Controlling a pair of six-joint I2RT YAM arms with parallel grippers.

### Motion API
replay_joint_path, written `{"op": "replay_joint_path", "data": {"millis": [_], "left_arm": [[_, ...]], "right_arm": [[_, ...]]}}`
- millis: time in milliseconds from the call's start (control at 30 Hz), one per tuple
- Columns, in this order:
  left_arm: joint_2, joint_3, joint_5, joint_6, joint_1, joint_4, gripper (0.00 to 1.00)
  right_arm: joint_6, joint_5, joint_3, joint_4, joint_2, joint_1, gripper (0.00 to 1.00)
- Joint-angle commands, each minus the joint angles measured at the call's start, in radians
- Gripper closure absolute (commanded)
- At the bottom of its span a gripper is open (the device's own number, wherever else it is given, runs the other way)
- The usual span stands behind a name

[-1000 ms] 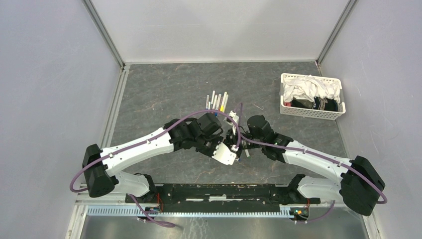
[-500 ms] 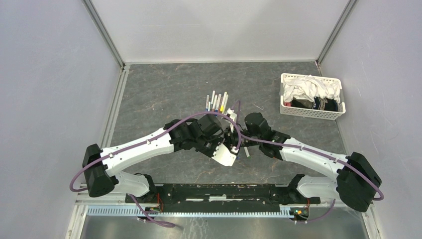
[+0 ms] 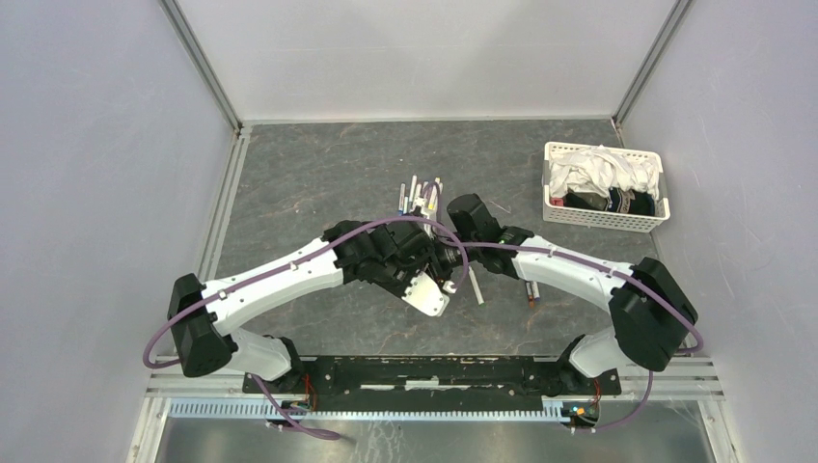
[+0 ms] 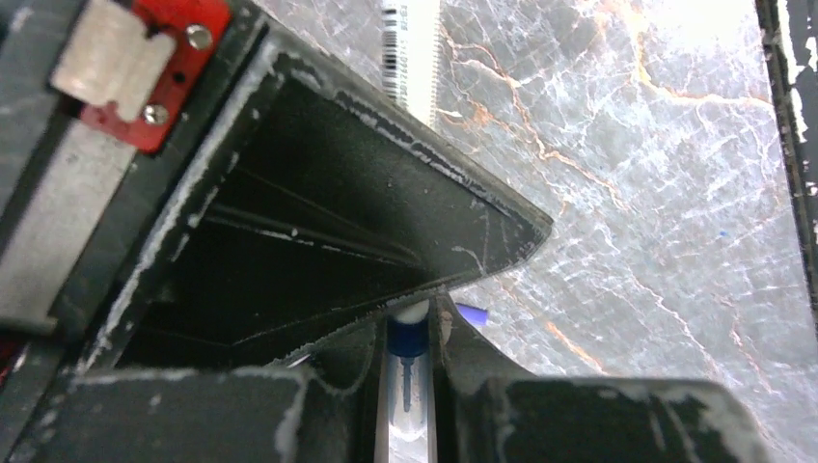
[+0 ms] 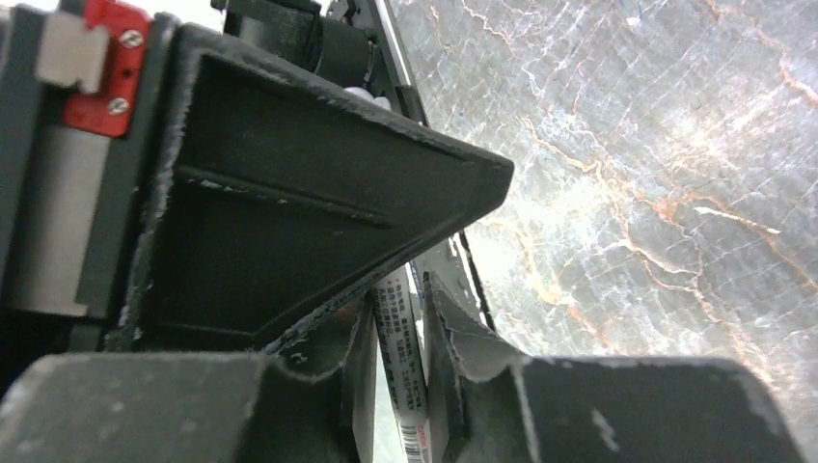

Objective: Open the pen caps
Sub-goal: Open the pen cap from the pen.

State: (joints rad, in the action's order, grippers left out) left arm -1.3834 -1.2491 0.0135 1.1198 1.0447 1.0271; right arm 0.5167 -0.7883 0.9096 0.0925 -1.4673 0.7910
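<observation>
Our left claw (image 4: 424,307) pinches a blue-ended pen (image 4: 407,386) at mid-tabletop (image 3: 318,174). The right claw (image 5: 400,282) straddles a white barrel (image 5: 400,357); we cannot tell its grip. Two loose pens (image 3: 473,286) lie beside, and the pile (image 3: 420,196) looks still to do.

overhead view, two wrist close-ups, shared table (image 3: 318,183)

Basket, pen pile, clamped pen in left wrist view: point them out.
basket (image 3: 598,221), top view, front wall.
pen pile (image 3: 415,195), top view, a middle barrel.
clamped pen (image 4: 407,339), left wrist view, blue band.
</observation>
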Motion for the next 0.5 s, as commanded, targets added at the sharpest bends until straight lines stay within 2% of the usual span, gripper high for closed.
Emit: {"op": "replay_joint_path", "data": {"millis": [0,33,200,300,367,400,433,467], "left_arm": [[0.005,-0.035,0.083,0.092,0.040,-0.105,0.98],[0.007,-0.032,0.082,0.091,0.040,-0.107,0.98],[0.008,-0.030,0.073,0.093,0.038,-0.118,0.98],[0.008,-0.025,0.072,0.102,0.037,-0.129,0.98],[-0.005,-0.049,0.092,0.090,0.037,-0.130,0.98],[-0.013,-0.065,0.099,0.087,0.038,-0.129,0.98],[-0.017,-0.075,0.102,0.084,0.039,-0.130,0.98],[-0.021,-0.080,0.100,0.082,0.040,-0.130,0.98]], "right_arm": [[0.024,0.014,0.051,-0.085,0.002,0.011,0.97],[0.025,0.022,0.049,-0.086,0.002,0.011,1.00],[0.043,0.019,0.057,-0.110,-0.005,0.011,1.00],[0.026,0.026,0.110,-0.095,-0.036,0.001,1.00],[-0.004,0.025,0.181,-0.020,-0.088,0.000,1.00],[-0.017,0.018,0.228,0.008,-0.124,0.002,0.87],[-0.022,0.015,0.262,0.027,-0.146,0.001,0.69],[-0.014,0.020,0.271,0.018,-0.158,0.000,0.64]]}}
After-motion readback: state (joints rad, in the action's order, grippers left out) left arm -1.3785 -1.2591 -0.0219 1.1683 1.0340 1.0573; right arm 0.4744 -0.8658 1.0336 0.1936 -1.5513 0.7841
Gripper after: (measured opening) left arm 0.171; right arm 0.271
